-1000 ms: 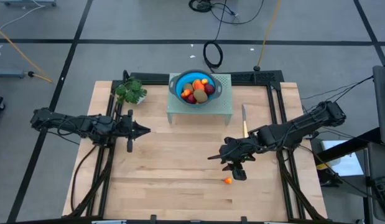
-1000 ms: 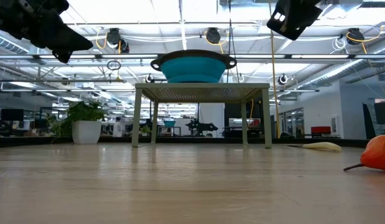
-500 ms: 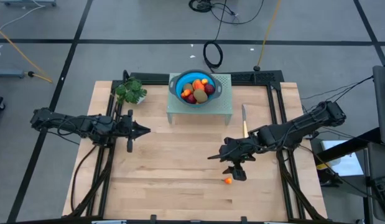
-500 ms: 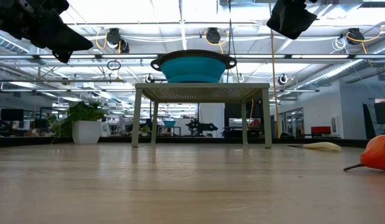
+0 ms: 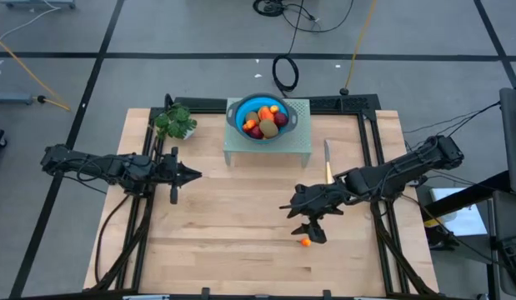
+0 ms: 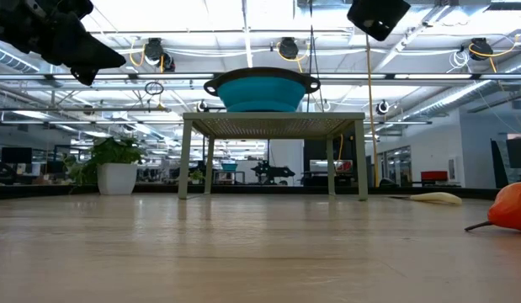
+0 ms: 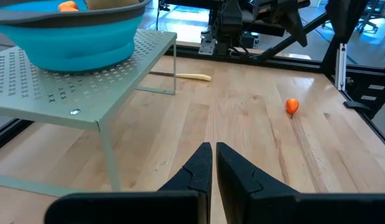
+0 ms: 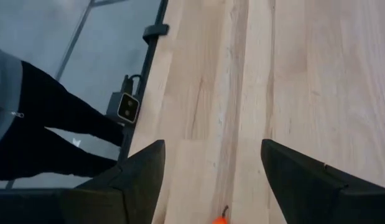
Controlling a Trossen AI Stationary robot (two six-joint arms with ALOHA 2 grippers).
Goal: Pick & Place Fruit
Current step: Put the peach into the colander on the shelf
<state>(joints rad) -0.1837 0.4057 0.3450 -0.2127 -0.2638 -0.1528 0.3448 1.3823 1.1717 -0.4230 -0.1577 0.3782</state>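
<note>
We have one small orange fruit [image 5: 305, 242] lying alone on the wooden table [image 5: 232, 250], near the front edge on the right half. The rest of the fruit sits piled in the blue bowl [image 5: 238, 113] on the green perforated stand [image 5: 301, 142] at the back. A yellow-handled knife [image 5: 328, 162] lies beside the stand, and a green leafy bunch [image 5: 175, 122] stands at the back left.

Our right gripper [image 5: 311, 227] hangs above the table with its fingers [image 8: 301, 180] spread apart and nothing between them. In the right wrist view the lone fruit [image 8: 219, 219] shows just at the picture's edge, roughly centred between the two fingers. From above, the fruit lies just to the near side of the fingertips, toward the table's front edge.

The fruit is nearly round, with a thin stem, so we judge its long axis hardly matters for the grasp.

Our left gripper [image 5: 193, 175] waits on the left half with its fingers [image 7: 201, 165] pressed together, empty, well apart from the fruit. The right arm is clearly the nearer one.
</note>
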